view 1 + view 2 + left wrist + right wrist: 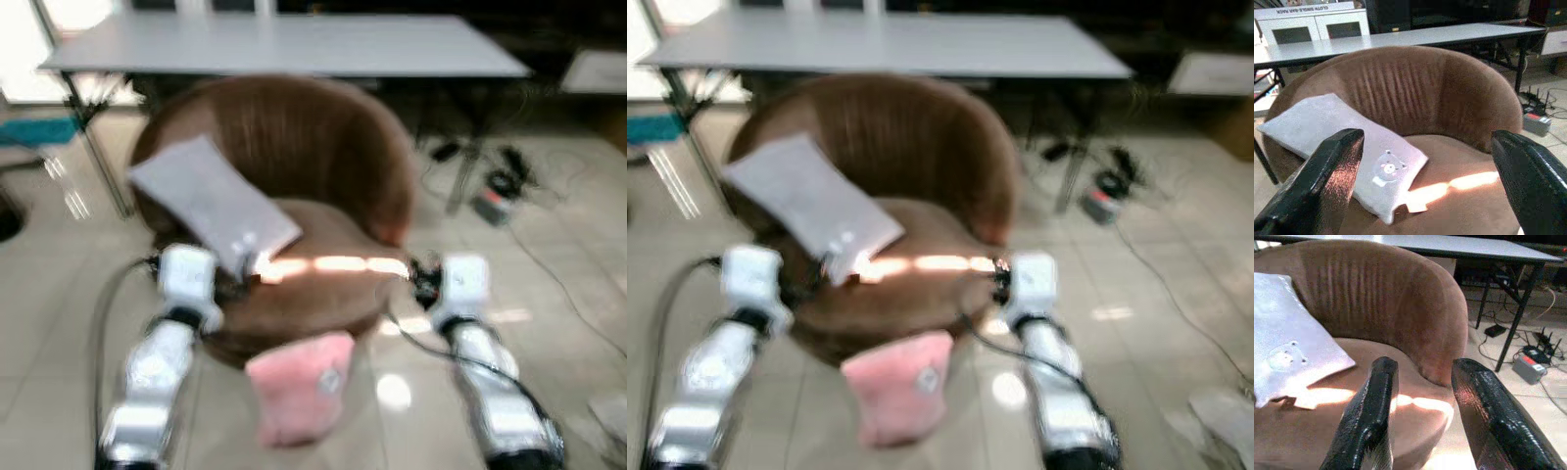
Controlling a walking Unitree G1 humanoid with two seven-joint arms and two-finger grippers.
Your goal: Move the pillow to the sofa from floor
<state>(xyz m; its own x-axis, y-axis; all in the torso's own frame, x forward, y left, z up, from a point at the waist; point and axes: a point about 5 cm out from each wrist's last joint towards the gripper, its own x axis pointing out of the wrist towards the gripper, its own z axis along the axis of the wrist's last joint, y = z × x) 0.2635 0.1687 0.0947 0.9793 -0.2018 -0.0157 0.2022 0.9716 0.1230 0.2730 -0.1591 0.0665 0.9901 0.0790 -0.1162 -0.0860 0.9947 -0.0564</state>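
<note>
Two silver arms reached forward from the bottom of the head views, one on each side of a pink pillow [299,387]. That pillow lay on the tiled floor [59,294], leaning against the front of the brown sofa chair [313,157], between the two arms. Both head views were blurry, so small things were hard to make out.

Up at the front edge of the seat was the left gripper [1425,191]. Its two black fingers [1322,181] were spread wide apart and held nothing. On the other side was the right gripper [1422,416], also at the front of the seat. Its fingers [1369,416] had a smaller gap between them, and nothing was in that gap either. Black cables ran along both arms.

On the seat lay a grey pillow [211,201], leaning on the chair's left side. It had a little bear face [1388,169] printed on it and a small tag at its corner. A strip of sunlight crossed the seat.

Behind the chair stood a long grey table [284,44] with thin metal legs. Under it and off to the right, a tangle of wires and a power strip [495,191] lay on the floor. Far back in the left wrist view was a white cabinet [1312,27] with a sign on top. The letters looked flipped and were too small to read.
</note>
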